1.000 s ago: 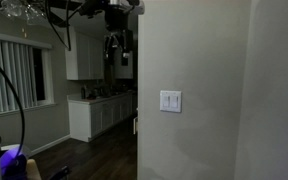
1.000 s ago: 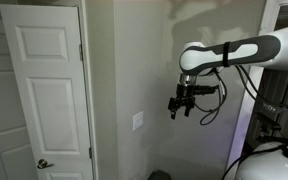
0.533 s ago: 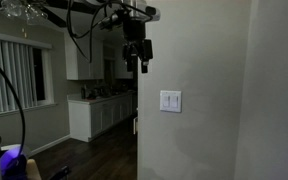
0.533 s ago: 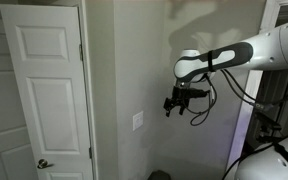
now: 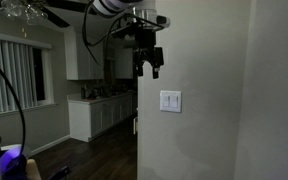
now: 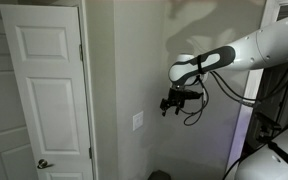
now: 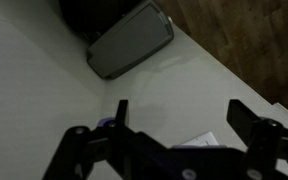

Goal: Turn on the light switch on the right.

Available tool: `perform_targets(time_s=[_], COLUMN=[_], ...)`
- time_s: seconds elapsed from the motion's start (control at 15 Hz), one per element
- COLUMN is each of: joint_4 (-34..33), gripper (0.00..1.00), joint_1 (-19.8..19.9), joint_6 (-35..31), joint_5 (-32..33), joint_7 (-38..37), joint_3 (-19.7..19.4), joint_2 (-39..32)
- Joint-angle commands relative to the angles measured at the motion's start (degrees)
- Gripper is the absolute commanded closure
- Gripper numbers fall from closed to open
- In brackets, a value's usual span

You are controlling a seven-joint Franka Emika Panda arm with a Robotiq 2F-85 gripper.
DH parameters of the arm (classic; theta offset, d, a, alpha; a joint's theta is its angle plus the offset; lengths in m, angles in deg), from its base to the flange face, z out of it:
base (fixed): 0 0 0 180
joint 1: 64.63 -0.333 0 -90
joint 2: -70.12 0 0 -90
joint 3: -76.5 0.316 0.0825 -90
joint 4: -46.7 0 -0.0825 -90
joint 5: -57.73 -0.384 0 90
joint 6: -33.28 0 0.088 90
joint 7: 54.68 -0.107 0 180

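Arm (image 6: 222, 60) holds the jaws, apart and empty in the wrist view, near the wall (image 5: 204, 60) and above the plate (image 5: 171, 109), not yet at the light switch (image 5: 175, 101), its right-hand toggle, presumably lining up a push.

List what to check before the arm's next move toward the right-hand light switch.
1. Gripper empty, jaws apart in the wrist view: ok.
2. Gripper apart from the wall plate: ok, it hangs above it in both exterior views.
3. Gripper level with the right light switch: not ok, it is higher.
4. Wall between gripper and plate bare: ok.
5. Right toggle up or down: cannot tell, too small.
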Motion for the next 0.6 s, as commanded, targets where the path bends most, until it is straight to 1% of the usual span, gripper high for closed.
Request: perform_targets(time_s=[0.0, 0.2, 0.4, 0.53], joint_4=[-1.8, -2.3, -1.0, -0.6], gripper=[0.0, 0.0, 0.0, 0.0], joint_1=[-0.5, -1.1, -1.5, -1.8], joint_6=[-2.7, -4.4, -11.5, -14.6], joint_5=[-1.9, -3.3, -2.3, -2.4], joint_7=[3.0, 5.1, 8.2, 10.1], joint_3=[-0.6, -0.7, -0.3, -0.4], joint_2=[-4.5, -7.2, -9.0, -10.1])
